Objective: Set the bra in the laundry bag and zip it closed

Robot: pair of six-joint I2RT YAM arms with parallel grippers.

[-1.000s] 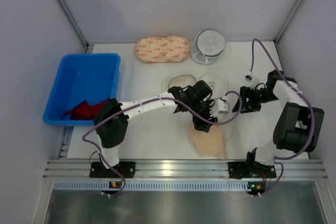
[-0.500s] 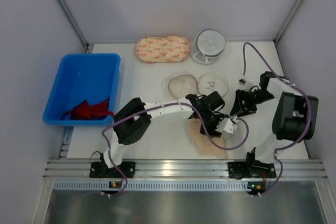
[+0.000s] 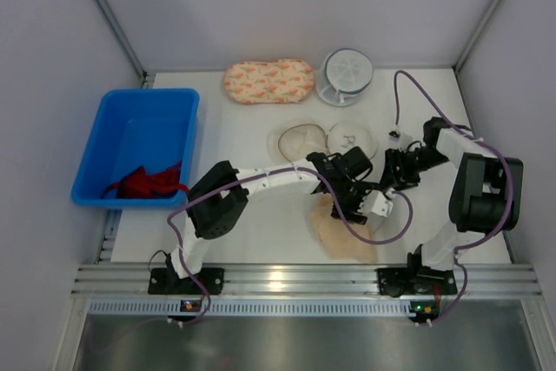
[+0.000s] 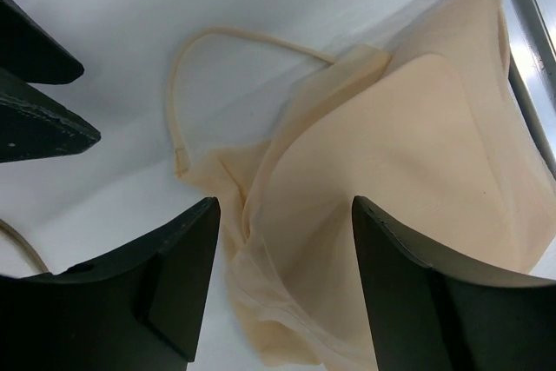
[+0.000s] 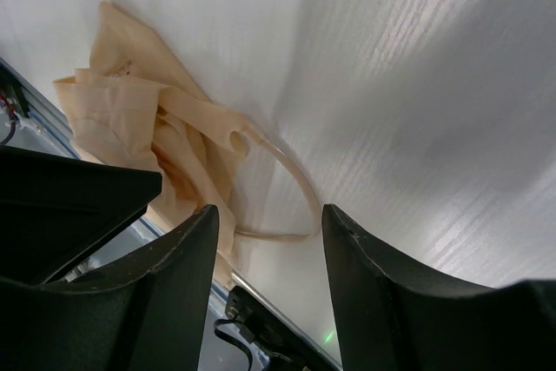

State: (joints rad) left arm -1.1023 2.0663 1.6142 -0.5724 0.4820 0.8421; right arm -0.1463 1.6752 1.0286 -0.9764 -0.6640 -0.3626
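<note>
Bra (image 3: 339, 247) crumpled, long axis far-left to near-right, L gripper (image 4: 285, 208) jaws wide over it, R gripper (image 5: 267, 215) half open

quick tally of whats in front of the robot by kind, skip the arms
Cloth items: 2 (bra, red cloth)
Soft bags: 2 (laundry bag, floral pouch)
Hard containers: 2 (blue bin, white container)
Total: 6
</note>
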